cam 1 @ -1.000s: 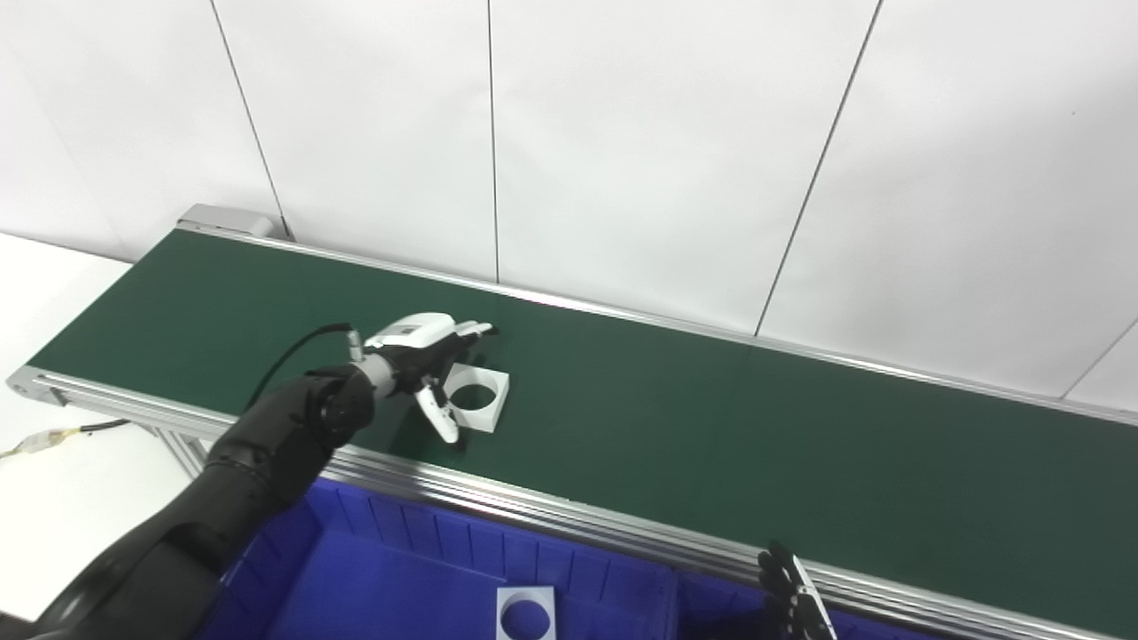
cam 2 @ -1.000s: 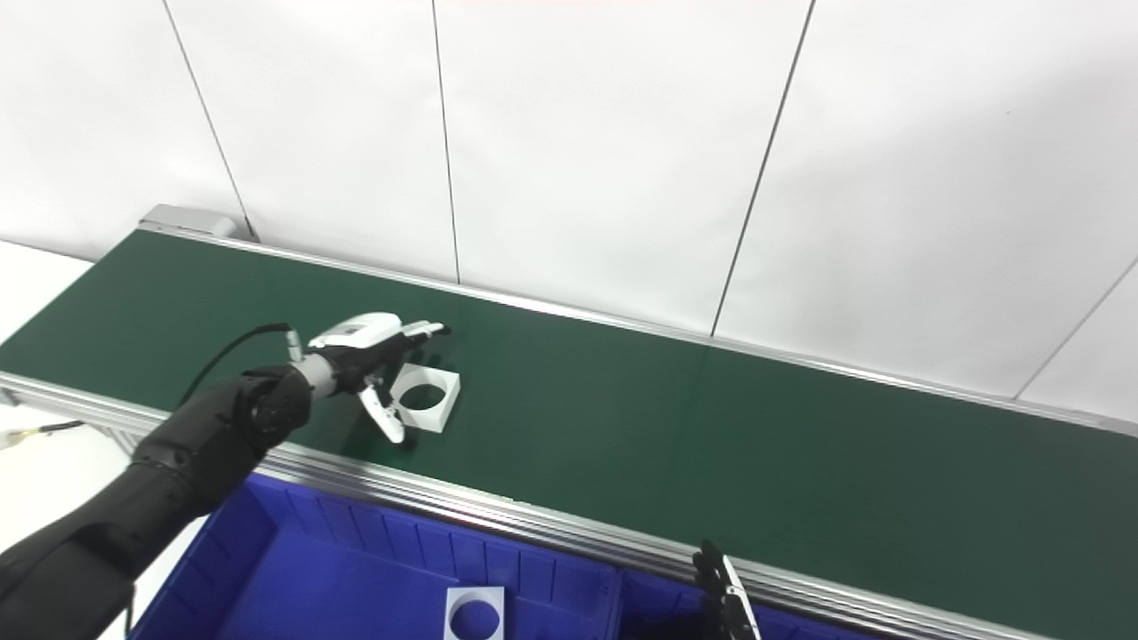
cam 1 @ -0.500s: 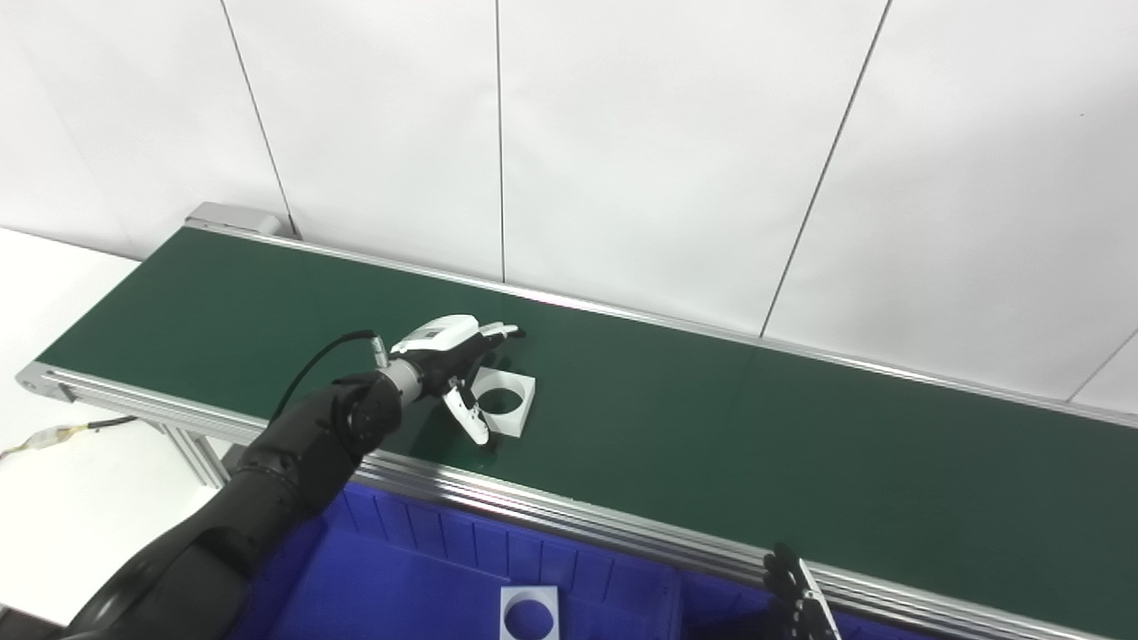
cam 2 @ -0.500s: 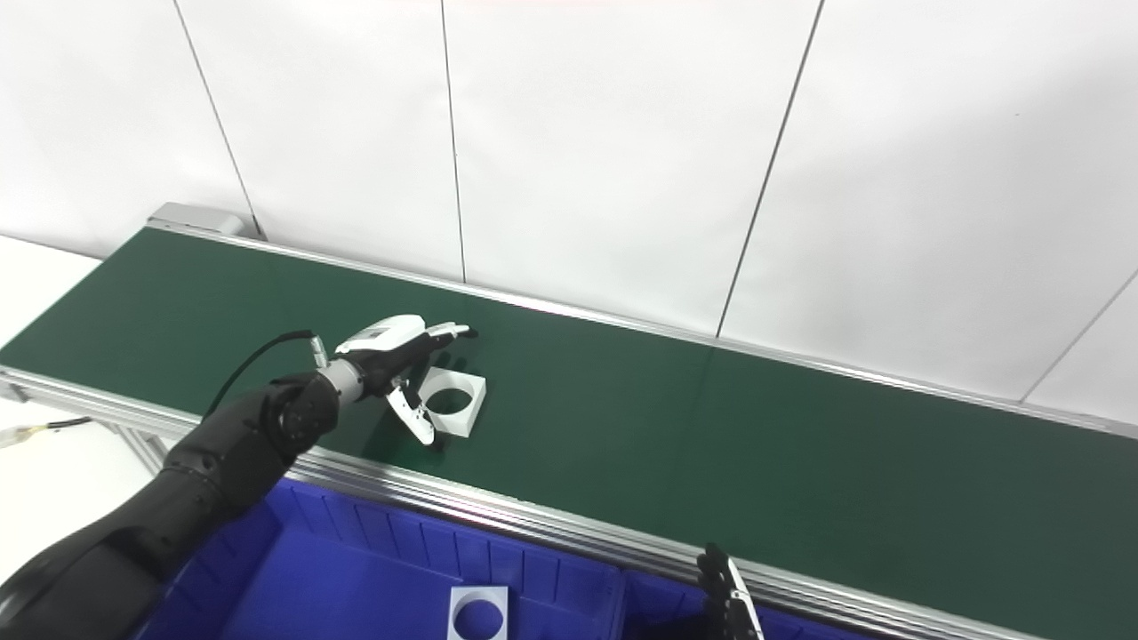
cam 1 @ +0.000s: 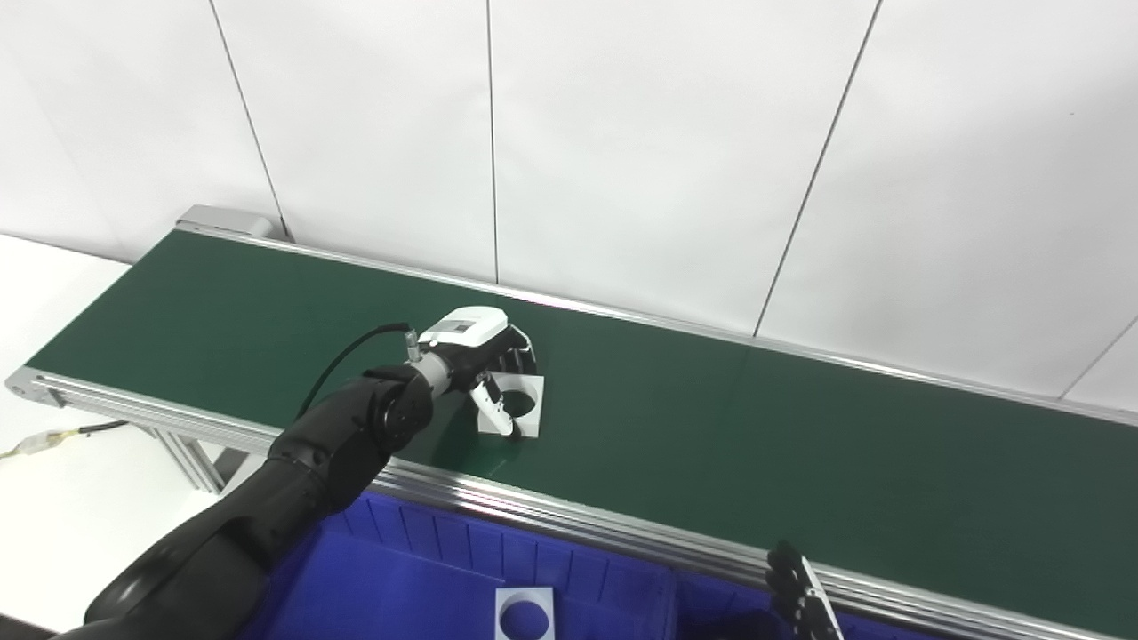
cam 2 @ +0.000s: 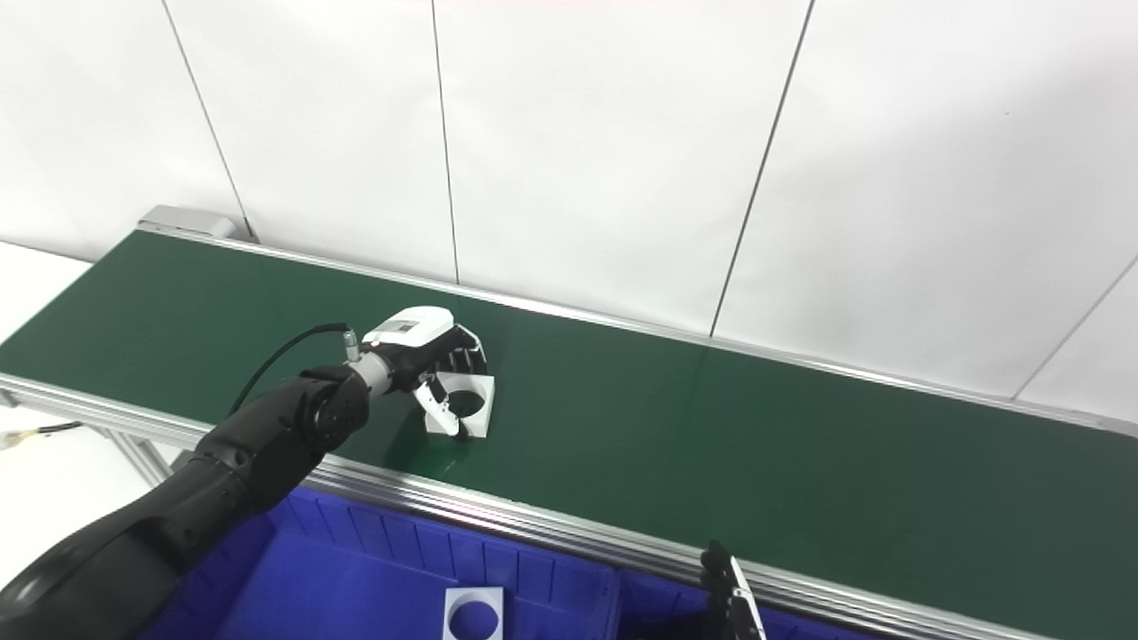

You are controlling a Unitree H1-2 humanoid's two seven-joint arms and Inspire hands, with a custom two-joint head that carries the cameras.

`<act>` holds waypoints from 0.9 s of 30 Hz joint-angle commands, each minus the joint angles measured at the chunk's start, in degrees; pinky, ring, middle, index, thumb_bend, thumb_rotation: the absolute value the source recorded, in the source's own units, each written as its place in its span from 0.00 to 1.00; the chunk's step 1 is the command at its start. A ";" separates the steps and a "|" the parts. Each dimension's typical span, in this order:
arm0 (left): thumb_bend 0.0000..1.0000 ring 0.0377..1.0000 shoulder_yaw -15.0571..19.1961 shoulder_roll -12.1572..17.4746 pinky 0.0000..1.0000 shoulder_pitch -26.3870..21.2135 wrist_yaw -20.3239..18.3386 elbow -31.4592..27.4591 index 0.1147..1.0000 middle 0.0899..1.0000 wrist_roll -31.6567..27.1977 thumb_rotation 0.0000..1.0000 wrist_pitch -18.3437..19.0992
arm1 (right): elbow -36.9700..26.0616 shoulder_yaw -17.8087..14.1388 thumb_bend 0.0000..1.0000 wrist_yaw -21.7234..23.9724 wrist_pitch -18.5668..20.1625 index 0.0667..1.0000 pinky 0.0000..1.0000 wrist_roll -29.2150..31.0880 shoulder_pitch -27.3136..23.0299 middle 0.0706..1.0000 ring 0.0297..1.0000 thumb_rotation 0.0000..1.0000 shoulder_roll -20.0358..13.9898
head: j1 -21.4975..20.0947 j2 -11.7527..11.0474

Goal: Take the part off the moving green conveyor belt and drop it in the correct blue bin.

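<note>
- Two white square parts with round holes: one part on the belt (cam 1: 518,404), one part in the bin (cam 1: 524,616)
- One green conveyor belt (cam 1: 711,427)
- Two hands: left hand (cam 1: 476,342), right hand (cam 1: 805,603) (barely in view)
- One blue bin (cam 1: 400,578) seen clearly

Part (cam 1: 516,404) on belt (cam 1: 711,427); bin (cam 1: 400,569) before belt.

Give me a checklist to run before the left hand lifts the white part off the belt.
1. Left hand closed around the white part: ok, fingers behind, thumb in front.
2. Part lifted off the belt: not ok, resting on it.
3. Grip firm enough to lift: cannot tell.
4. Blue bin open below the belt's near edge: ok, one matching part inside.
5. Right hand out of the way: ok, low at the frame edge.
</note>
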 commanded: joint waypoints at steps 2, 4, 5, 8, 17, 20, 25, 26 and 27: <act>0.50 0.42 -0.40 1.46 0.46 -0.06 0.24 0.40 0.40 0.50 0.68 0.00 -0.90 | -0.91 -0.13 0.67 -0.70 -2.58 0.94 0.89 -0.01 -0.54 0.91 0.91 0.44 0.64 | -0.14 0.17; 0.50 0.43 -0.17 1.92 0.46 0.35 1.12 -0.72 0.40 0.50 0.70 0.00 -1.56 | -0.88 -0.10 0.66 -0.69 -2.65 0.94 0.89 -0.07 -0.57 0.91 0.91 0.44 0.70 | -0.48 0.31; 0.50 0.43 0.00 2.19 0.46 0.57 1.84 -1.41 0.39 0.50 0.79 0.00 -2.05 | -0.85 -0.09 0.66 -0.65 -2.78 0.94 0.89 0.00 -0.59 0.91 0.91 0.43 0.71 | -0.48 0.31; 0.50 0.43 2.14 3.19 0.45 2.18 4.31 -5.78 0.40 0.50 -0.42 0.00 -3.90 | -0.87 -0.01 0.66 -0.56 -2.76 0.93 0.89 0.23 -0.53 0.91 0.91 0.43 0.85 | -1.51 0.84; 0.50 0.43 14.76 4.69 0.44 10.79 3.70 -30.96 0.43 0.45 -10.75 0.00 -7.23 | -2.05 0.30 0.67 -0.61 -2.08 0.93 0.86 -0.70 -0.25 0.90 0.90 0.41 1.08 | -4.76 2.44; 0.50 0.43 17.86 3.70 0.42 13.99 3.56 -36.15 0.43 0.45 -14.90 0.00 -8.60 | -2.50 0.47 0.67 -0.58 -1.77 0.92 0.87 -1.13 -0.09 0.90 0.90 0.40 1.28 | -6.53 3.37; 0.50 0.41 20.69 1.18 0.37 18.11 2.89 -39.24 0.44 0.44 -21.27 0.00 -9.65 | -2.81 0.60 0.69 -0.81 -1.83 0.92 0.87 -1.60 0.07 0.89 0.89 0.39 1.84 | -10.13 4.91; 0.50 0.40 20.95 1.03 0.37 18.59 2.74 -39.45 0.44 0.44 -21.61 0.00 -9.94 | -2.87 0.66 0.70 -0.87 -1.90 0.92 0.86 -1.79 0.10 0.89 0.89 0.40 1.92 | -10.38 5.09; 0.50 0.40 21.20 0.62 0.37 19.82 2.48 -39.72 0.44 0.44 -22.85 0.00 -10.65 | -3.08 0.72 0.70 -1.03 -1.69 0.91 0.86 -2.23 0.16 0.89 0.89 0.40 2.12 | -11.82 6.00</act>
